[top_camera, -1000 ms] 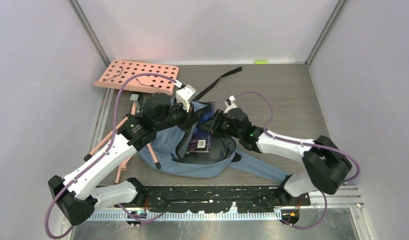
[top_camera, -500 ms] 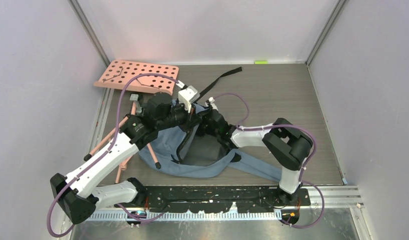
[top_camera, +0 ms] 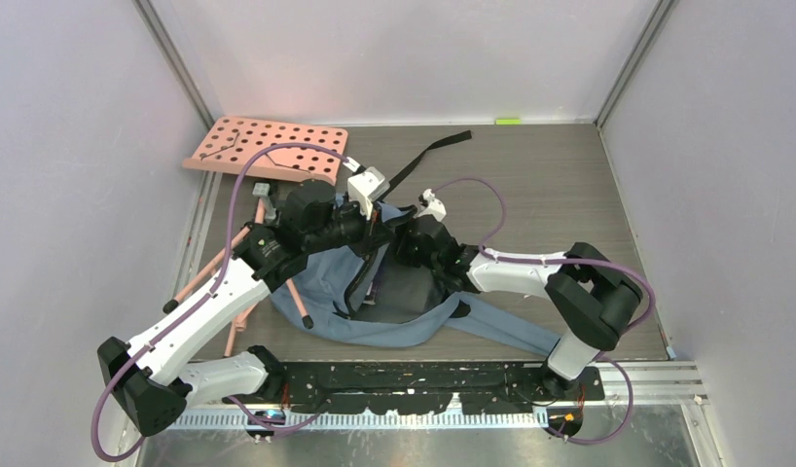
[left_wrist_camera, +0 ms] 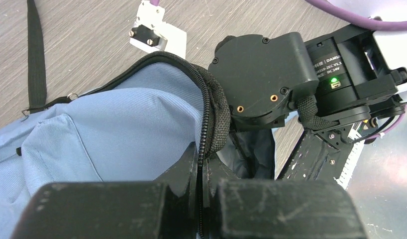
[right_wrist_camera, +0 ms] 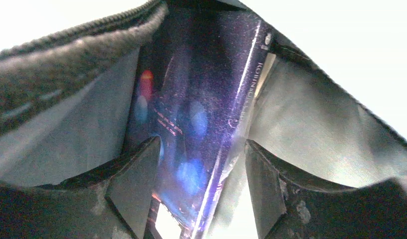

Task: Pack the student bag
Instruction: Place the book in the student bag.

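The student bag (top_camera: pixel 321 277), blue-grey with a black zipper, lies on the table between the arms, its mouth held open. My left gripper (top_camera: pixel 375 232) is shut on the zipper edge of the bag (left_wrist_camera: pixel 107 129); in the left wrist view the jaws (left_wrist_camera: pixel 201 164) pinch the zipper track and black webbing. My right gripper (top_camera: pixel 399 251) reaches into the opening. Inside, a dark purple book (right_wrist_camera: pixel 191 99) stands on edge between the open fingers of that gripper (right_wrist_camera: pixel 201 144); the right finger is clear of the spine.
A pink pegboard (top_camera: pixel 266 148) lies at the back left, with pink rods (top_camera: pixel 234 282) beside the bag's left side. A black strap (top_camera: pixel 428 156) trails toward the back. A green tag (top_camera: pixel 508 121) sits at the far wall. Walls close in on three sides.
The right gripper moved deeper into the bag and spread its jaws wider. The left gripper kept its hold on the zipper edge.
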You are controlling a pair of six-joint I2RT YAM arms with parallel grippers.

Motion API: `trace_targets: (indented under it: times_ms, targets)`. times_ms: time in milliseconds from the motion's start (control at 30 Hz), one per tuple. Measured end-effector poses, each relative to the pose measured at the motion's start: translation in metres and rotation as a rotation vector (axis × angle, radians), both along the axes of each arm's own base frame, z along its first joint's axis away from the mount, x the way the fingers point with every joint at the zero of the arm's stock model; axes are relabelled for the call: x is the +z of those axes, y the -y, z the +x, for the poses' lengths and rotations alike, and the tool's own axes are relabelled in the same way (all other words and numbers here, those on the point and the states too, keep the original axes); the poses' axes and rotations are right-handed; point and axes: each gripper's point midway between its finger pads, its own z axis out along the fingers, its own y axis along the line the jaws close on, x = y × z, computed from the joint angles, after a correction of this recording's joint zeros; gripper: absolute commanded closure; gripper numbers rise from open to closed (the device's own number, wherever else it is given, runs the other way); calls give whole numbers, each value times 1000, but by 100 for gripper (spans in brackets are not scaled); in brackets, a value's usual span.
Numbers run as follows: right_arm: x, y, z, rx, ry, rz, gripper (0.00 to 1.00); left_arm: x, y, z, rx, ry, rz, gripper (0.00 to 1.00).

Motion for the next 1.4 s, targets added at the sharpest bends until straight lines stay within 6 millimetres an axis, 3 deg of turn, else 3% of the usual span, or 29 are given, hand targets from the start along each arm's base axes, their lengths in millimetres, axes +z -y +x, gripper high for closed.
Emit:
trace_targets:
  times_ms: [200,267,333,400,800,933,1067,1200,1400]
  targets:
    - [-8,11,-5,-11,-28,-54,48,0,0,0,2,-4,-2,100]
    - [-11,11,-7,-8,-41,-56,66,0,0,0,1,-5,-3,100]
    - [-15,9,-9,0,-55,-52,77,0,0,-1,0,-6,-4,100]
    - [-17,6,-9,8,-64,-42,82,0,0,-1,0,-7,-4,100]
    - [-16,-52,8,139,-58,82,86,-1,2,1,1,-7,-7,100]
    - [-16,-54,8,149,-55,90,79,-1,4,2,-1,-9,-7,100]
    - [-18,-41,1,151,-49,34,59,-1,4,2,-2,-9,-8,100]
    - [-4,-6,-14,137,-27,-70,42,-4,6,2,-9,-15,-5,100]
    - [53,70,-41,28,37,-174,22,-22,20,9,-29,-66,21,100]
